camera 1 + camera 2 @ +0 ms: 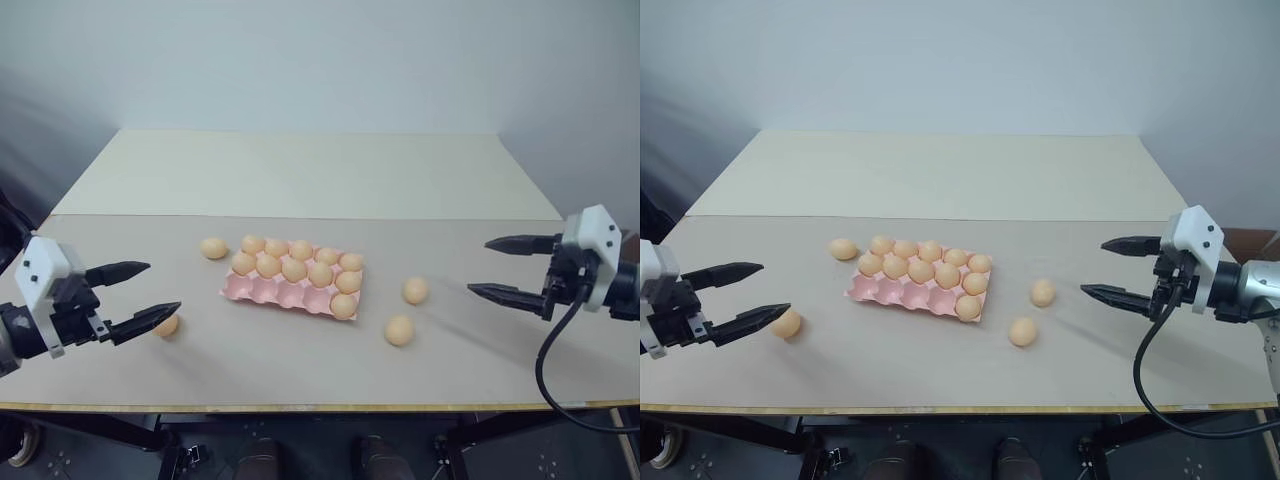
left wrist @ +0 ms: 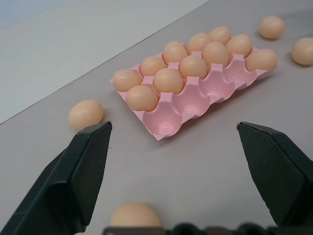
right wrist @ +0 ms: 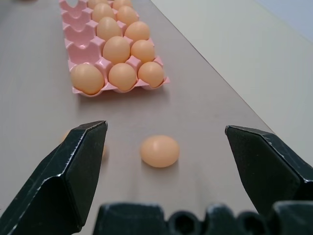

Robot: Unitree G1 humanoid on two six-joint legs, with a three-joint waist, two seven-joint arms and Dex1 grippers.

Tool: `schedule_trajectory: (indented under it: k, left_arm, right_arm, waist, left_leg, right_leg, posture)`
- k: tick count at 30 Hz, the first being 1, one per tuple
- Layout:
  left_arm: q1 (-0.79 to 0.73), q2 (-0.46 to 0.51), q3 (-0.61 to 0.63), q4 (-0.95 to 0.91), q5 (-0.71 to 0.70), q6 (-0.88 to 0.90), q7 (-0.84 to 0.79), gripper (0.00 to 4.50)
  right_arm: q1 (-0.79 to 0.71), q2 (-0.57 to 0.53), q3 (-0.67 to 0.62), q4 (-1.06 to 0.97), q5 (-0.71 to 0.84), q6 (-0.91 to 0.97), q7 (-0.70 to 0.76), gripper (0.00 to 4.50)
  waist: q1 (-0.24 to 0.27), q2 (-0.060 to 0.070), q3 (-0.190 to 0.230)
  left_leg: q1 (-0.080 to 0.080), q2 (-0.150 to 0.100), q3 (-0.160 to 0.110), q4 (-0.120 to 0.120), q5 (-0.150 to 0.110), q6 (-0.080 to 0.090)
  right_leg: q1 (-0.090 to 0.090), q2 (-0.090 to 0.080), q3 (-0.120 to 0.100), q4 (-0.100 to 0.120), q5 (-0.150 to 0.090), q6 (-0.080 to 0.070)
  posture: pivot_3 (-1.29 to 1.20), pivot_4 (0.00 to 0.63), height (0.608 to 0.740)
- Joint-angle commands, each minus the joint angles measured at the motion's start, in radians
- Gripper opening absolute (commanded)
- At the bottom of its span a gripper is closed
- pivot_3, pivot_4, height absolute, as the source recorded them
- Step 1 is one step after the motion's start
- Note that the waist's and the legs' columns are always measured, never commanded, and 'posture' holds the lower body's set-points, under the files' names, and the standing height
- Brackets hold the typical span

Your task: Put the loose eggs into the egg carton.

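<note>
- Left eye view: the pink egg carton (image 1: 292, 289) lies flat near the middle of the grey table (image 1: 300, 375), turned slightly askew. Its two far rows are full of eggs, and the near row holds one egg (image 1: 343, 306) in the right-end cup, with the other near cups bare.
- Four loose eggs lie on the table: one (image 1: 213, 248) just beside the carton's far left corner, two to the carton's right — one (image 1: 416, 290) farther back, one (image 1: 399, 330) nearer the front edge — and one (image 1: 167, 325) well to the left.
- The left gripper (image 1: 140, 293) hovers over the table's left side, its black fingers spread wide with nothing between them; the lower fingertip (image 1: 160, 313) sits right at the leftmost egg, though contact cannot be judged.
- The right gripper (image 1: 494, 268) hangs at the right side, fingers likewise wide apart and empty, pointing toward the two eggs on that side but well apart from them.
- Left wrist view: the spread fingers (image 2: 80, 171) frame the carton (image 2: 168, 122); one loose egg (image 2: 86, 114) lies beside its corner, another (image 2: 135, 215) just below the gripper.
- Right wrist view: between the open fingers (image 3: 73, 171) lies one loose egg (image 3: 160, 151), with the carton (image 3: 80, 46) beyond it.
</note>
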Motion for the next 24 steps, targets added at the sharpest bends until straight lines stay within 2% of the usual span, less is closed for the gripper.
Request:
schedule_trajectory:
  k: [1, 12, 20, 24]
  left_arm:
    - [-0.014, 0.005, 0.026, -0.005, -0.016, 0.007, 0.013, 4.47]
    - [-0.036, 0.026, 0.015, 0.018, -0.018, -0.014, -0.032, 4.47]
    - [-0.053, 0.042, 0.009, 0.038, -0.024, -0.014, -0.066, 4.47]
    - [-0.076, 0.054, 0.002, 0.061, -0.032, -0.01, -0.083, 4.47]
  right_arm:
    - [0.006, -0.02, -0.04, -0.033, 0.011, -0.012, 0.005, 4.5]
    - [0.017, -0.024, -0.042, -0.037, 0.014, -0.012, 0.01, 4.5]
    - [-0.012, -0.074, -0.019, -0.007, -0.006, -0.03, 0.066, 4.5]
    - [-0.014, -0.081, 0.03, 0.01, -0.068, -0.081, 0.075, 4.5]
  waist:
    - [0.0, 0.0, 0.0]
    - [0.0, 0.0, 0.0]
    - [0.0, 0.0, 0.0]
    - [0.0, 0.0, 0.0]
  left_leg:
    - [0.0, 0.0, 0.0, 0.0, 0.0, 0.0]
    - [0.0, 0.0, 0.0, 0.0, 0.0, 0.0]
    - [0.0, 0.0, 0.0, 0.0, 0.0, 0.0]
    - [0.0, 0.0, 0.0, 0.0, 0.0, 0.0]
  right_leg:
    - [0.0, 0.0, 0.0, 0.0, 0.0, 0.0]
    - [0.0, 0.0, 0.0, 0.0, 0.0, 0.0]
    - [0.0, 0.0, 0.0, 0.0, 0.0, 0.0]
    - [-0.001, 0.0, 0.0, 0.0, 0.0, 0.0]
  posture:
    - [0.0, 0.15, 0.74]
    - [0.0, 0.15, 0.74]
    - [0.0, 0.15, 0.74]
    - [0.0, 0.15, 0.74]
